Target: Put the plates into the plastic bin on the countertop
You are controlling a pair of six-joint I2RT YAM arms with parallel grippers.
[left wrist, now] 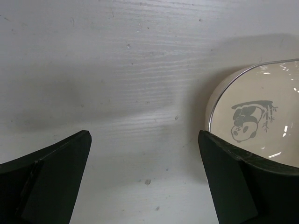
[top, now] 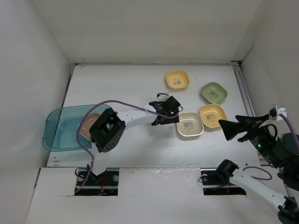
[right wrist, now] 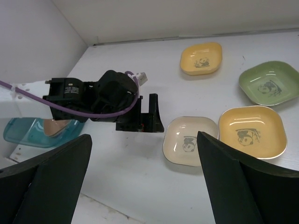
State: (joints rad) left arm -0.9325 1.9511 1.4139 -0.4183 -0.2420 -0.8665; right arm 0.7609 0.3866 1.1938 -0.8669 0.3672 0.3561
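White walls [top: 37,70] are being seen on three sides, so reach is being boxed in. The countertop [top: 131,88] is being judged flat & matte. The plastic bin [top: 58,133] is being kept at its left edge, w/ one brown plate [top: 88,127] inside. Four plates are being left at right: yellow plate [top: 177,80], green plate [top: 214,92], orange plate [top: 212,115], cream plate [top: 189,124]. They're being judged light, stiff, glossy, prob. slippery & chippable, w/ the raised rim the best hold, one finger in, one out. The left gripper [left wrist: 144,134] is being held spread wide, empty, just beside the cream plate's rim. The right gripper [top: 225,130] is likewise being held spread & empty high above the countertop.
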